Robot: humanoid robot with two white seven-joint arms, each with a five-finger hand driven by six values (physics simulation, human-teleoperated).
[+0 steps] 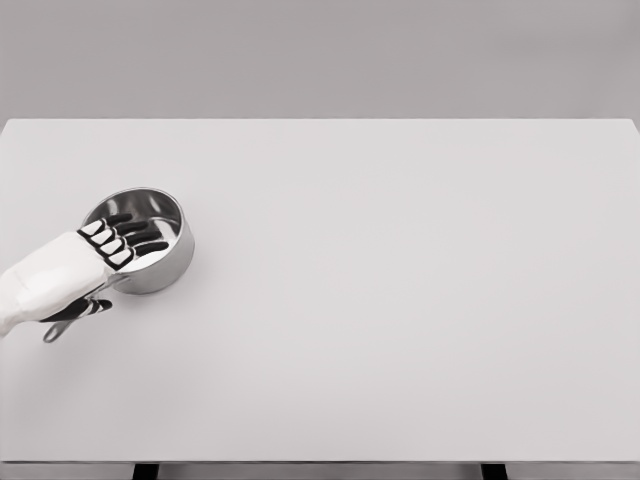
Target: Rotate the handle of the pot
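Over on the left part of the white surface [400, 300] sits a small steel pot [150, 240], upright, its open mouth facing up and its dark handle [68, 318] running out toward the lower left. The left robot hand [95, 262] comes in from the left edge and lies right over that handle where it joins the pot. Its four black-tipped fingers [135, 232] are stretched out nearly straight and fanned a little, reaching across the rim and hanging over the pot's inside, so from here they look extended rather than curled. Below the palm, a dark part that seems to be the thumb shows against the handle, as though the handle is pinched between palm and thumb, but the white back of the hand hides the contact, so I cannot tell whether it truly grips the handle or only rests on it. The rest of the surface stretches away pale and flat to the right
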